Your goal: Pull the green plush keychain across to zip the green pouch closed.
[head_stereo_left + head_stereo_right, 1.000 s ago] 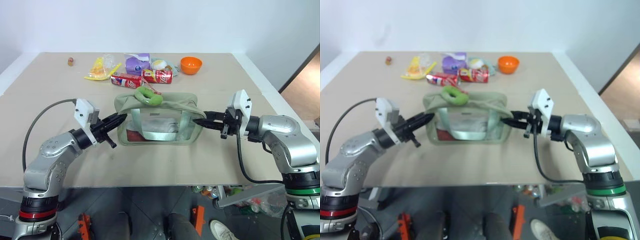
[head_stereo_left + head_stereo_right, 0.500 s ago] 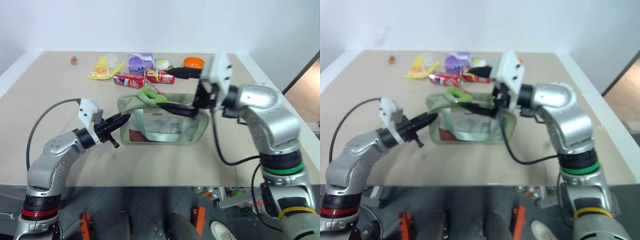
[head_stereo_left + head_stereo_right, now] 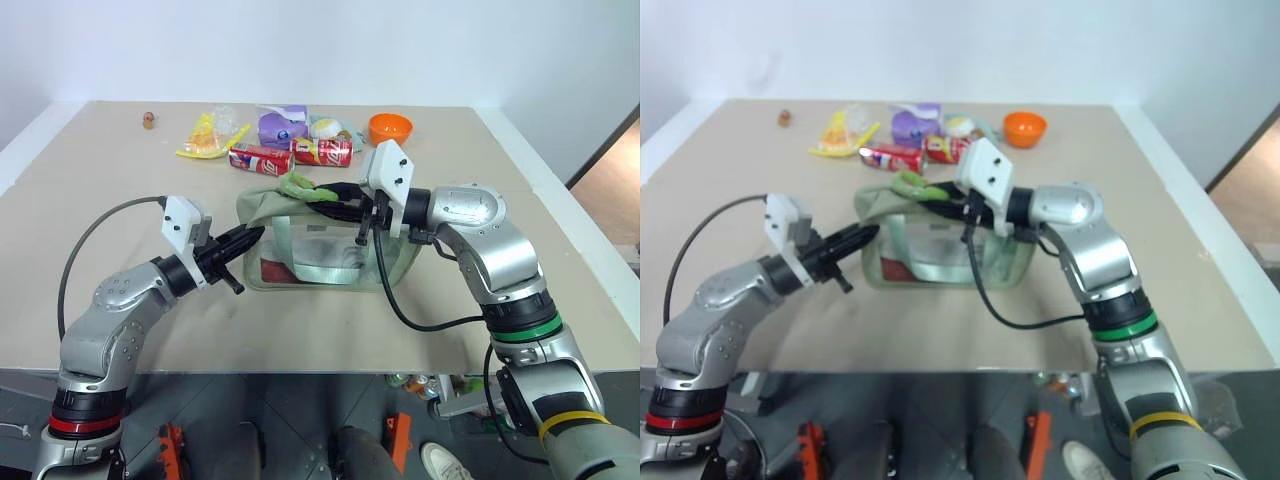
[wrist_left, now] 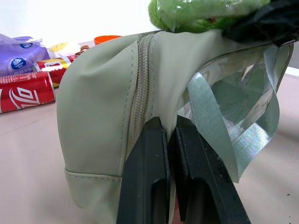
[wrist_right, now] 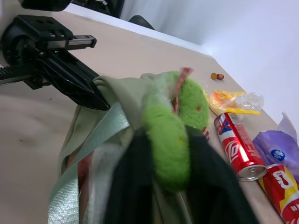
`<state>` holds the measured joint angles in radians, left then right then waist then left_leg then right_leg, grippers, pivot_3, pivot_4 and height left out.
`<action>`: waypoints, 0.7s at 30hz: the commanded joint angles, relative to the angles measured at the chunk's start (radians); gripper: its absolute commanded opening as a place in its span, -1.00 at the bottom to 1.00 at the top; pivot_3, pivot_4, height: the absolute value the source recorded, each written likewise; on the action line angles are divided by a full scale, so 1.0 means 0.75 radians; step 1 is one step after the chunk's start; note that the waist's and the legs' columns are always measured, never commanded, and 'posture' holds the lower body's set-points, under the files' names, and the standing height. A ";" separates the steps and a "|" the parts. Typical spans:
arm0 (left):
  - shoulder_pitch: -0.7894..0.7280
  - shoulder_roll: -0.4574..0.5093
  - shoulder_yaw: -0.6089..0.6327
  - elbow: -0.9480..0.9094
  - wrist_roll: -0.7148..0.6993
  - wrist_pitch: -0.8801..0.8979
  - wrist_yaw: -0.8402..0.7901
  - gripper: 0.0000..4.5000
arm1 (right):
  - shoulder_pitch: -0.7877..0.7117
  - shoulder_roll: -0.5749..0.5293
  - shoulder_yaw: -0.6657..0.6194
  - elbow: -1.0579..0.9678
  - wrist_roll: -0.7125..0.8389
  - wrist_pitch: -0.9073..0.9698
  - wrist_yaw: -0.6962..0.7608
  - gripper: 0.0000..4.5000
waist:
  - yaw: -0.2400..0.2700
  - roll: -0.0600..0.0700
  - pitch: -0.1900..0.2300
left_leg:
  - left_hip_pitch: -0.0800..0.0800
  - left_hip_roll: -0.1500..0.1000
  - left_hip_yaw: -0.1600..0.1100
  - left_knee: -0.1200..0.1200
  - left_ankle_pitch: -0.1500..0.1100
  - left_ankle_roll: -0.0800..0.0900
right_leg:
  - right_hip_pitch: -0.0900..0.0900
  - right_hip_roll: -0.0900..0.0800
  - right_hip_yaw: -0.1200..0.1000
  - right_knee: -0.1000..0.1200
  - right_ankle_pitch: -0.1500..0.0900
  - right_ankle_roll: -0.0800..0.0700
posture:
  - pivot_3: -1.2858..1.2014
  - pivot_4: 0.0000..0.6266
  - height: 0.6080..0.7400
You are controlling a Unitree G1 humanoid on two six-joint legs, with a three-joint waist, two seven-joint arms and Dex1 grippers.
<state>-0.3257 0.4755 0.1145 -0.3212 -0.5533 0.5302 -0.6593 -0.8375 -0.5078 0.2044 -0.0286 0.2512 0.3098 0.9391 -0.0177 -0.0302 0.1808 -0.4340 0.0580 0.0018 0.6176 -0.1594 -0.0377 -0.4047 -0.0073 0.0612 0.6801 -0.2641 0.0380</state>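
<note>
The green pouch stands at the table's middle with its zipper along the top. My left gripper is shut on the fabric at the pouch's left end; in the left wrist view its fingers pinch the pouch beside the zipper. The green plush keychain lies on top of the pouch near that left end. My right gripper reaches over the pouch from the right and is shut on the keychain. In the right wrist view, the keychain is squeezed between the two black fingers.
Behind the pouch lie two red cola cans, a purple pack, a yellow wrapper and an orange bowl. A small brown object sits at the far left. Bare tabletop lies in front of the pouch.
My right gripper left the pouch's right end, swung up and over to the left, opened, then closed on the keychain. The left gripper kept its hold.
</note>
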 commanded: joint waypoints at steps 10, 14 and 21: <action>-0.029 -0.016 -0.030 -0.012 0.007 0.023 0.057 -1.00 | -0.016 -0.156 -0.283 -0.123 0.202 0.101 0.062 -0.98 | 0.000 0.000 0.000 | 0.000 0.000 0.000 0.000 0.000 0.000 | 0.000 0.000 0.000 0.000 0.000 0.000 | 0.03 -0.52 1.00; -0.066 -0.029 -0.028 -0.014 -0.002 0.048 0.091 -1.00 | 0.026 -0.288 -0.352 -0.001 0.140 0.016 0.076 -0.98 | -0.001 0.000 0.000 | 0.000 0.000 0.000 0.000 0.000 0.000 | 0.000 0.000 0.000 0.000 0.000 0.001 | 0.03 -0.52 1.00; -0.108 -0.046 -0.001 -0.008 -0.031 0.096 0.151 -1.00 | 0.083 -0.419 -0.422 0.140 0.077 -0.102 0.065 -0.98 | -0.004 0.000 0.000 | 0.000 0.000 0.001 -0.001 0.000 0.000 | -0.001 0.001 0.001 0.000 -0.001 0.000 | 0.03 -0.52 1.00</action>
<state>-0.3915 0.4421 0.0907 -0.3207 -0.5691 0.5980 -0.5545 -0.7716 -0.7936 -0.0548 0.0732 0.3200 0.2608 0.9975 -0.0209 -0.0298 0.1811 -0.4339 0.0580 0.0024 0.6167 -0.1594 -0.0376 -0.4057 -0.0066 0.0623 0.6798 -0.2647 0.0383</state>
